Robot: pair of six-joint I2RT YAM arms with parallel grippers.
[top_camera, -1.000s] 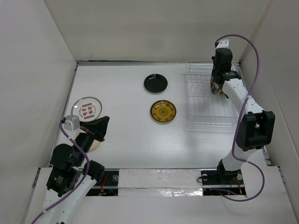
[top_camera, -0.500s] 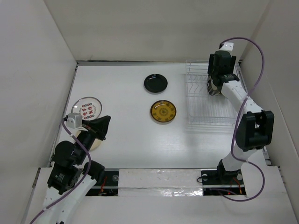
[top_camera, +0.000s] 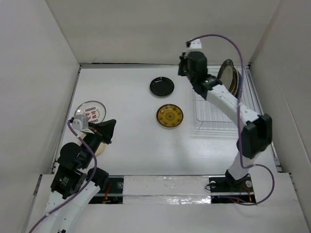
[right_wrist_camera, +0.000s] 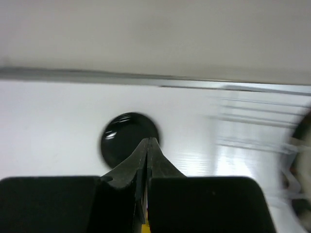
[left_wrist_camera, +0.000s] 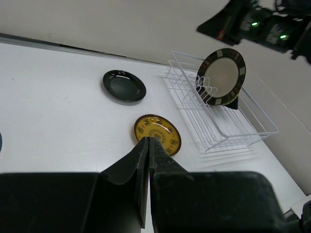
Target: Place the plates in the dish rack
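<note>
A cream plate with a brown striped rim (top_camera: 227, 75) stands upright in the white wire dish rack (top_camera: 218, 114) at its far end; it also shows in the left wrist view (left_wrist_camera: 221, 76). A glossy black plate (top_camera: 162, 86) and a yellow-patterned plate (top_camera: 170, 115) lie flat mid-table. A white plate with red marks (top_camera: 90, 111) lies at the left. A cream plate (top_camera: 100, 147) lies partly hidden under my left arm. My right gripper (top_camera: 184, 69) is shut and empty, left of the rack, pointing at the black plate (right_wrist_camera: 129, 138). My left gripper (top_camera: 110, 128) is shut and empty above the table's left side.
White walls enclose the table on the left, back and right. The rack (left_wrist_camera: 221, 116) stands close to the right wall. The right arm's cable loops above the rack.
My right gripper has left the rack and swung left toward the black plate. The striped plate now stands in the rack with other plates behind it. My left gripper has shifted slightly forward.
</note>
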